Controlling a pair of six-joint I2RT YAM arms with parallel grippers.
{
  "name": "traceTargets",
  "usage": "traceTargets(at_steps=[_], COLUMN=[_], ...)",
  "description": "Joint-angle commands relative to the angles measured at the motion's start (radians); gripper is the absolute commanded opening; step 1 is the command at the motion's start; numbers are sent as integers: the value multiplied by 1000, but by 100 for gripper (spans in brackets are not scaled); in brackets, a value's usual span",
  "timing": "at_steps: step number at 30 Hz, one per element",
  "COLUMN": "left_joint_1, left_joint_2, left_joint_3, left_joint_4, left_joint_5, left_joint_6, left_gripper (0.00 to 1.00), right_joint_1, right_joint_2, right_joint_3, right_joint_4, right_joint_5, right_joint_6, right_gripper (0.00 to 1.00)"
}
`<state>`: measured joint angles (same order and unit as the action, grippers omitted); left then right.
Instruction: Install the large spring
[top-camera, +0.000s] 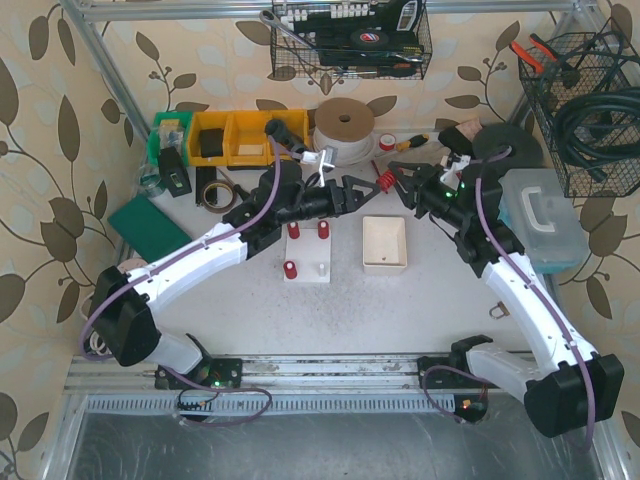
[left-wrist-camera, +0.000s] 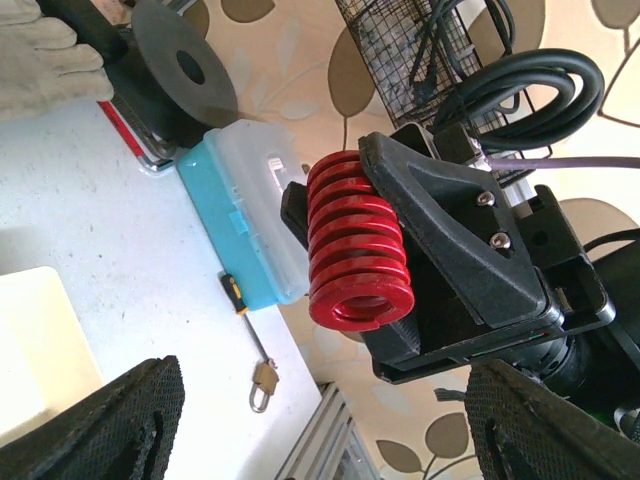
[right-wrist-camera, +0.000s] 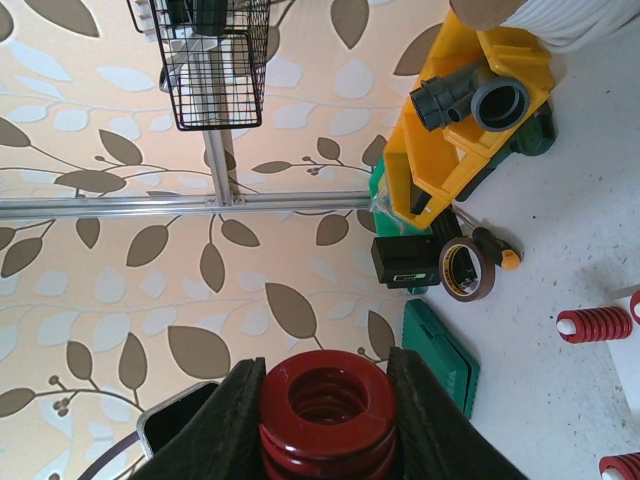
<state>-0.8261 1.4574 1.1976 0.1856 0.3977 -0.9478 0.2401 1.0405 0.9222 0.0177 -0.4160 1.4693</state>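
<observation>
The large red spring (right-wrist-camera: 325, 410) is clamped between the black fingers of my right gripper (right-wrist-camera: 325, 400), its open end facing the camera. From above, the spring (top-camera: 383, 183) hangs over the table's middle rear, held by the right gripper (top-camera: 390, 182). My left gripper (top-camera: 362, 190) faces it tip to tip and stands open. In the left wrist view the spring (left-wrist-camera: 355, 240) lies ahead of the wide-open left gripper (left-wrist-camera: 330, 430), not between its fingers. A white fixture block (top-camera: 307, 255) carries three small red springs (top-camera: 294, 231) just below the left gripper.
An empty white tray (top-camera: 384, 243) sits right of the block. A blue-and-clear case (top-camera: 540, 215), a padlock (top-camera: 497, 309) and a screwdriver (left-wrist-camera: 240, 300) lie to the right. Yellow bins (top-camera: 235, 137), a tape roll (top-camera: 345, 128) and a green case (top-camera: 148, 226) stand behind and left.
</observation>
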Motion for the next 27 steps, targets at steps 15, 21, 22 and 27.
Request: traceTargets(at_steps=[15,21,22,27], left_joint_1=[-5,-5,-5,-5], left_joint_2=[-93,-75,-66,16], left_joint_3=[-3,-28,-23,17], left_joint_4=[7,52,67,155], left_joint_5=[-72,-101,-103,-76], left_joint_6=[30,25,19,-26], left_gripper=[80,79,80,79], right_joint_1=[-2,0,-2,-2], right_joint_2=[-9,8,9,22], right_joint_3=[10,-3,-3,-18], right_joint_4=[22,64,69,104], right_joint_5=[19,31,34,28], right_joint_6=[16,88,98,169], right_gripper=[0,0,0,0])
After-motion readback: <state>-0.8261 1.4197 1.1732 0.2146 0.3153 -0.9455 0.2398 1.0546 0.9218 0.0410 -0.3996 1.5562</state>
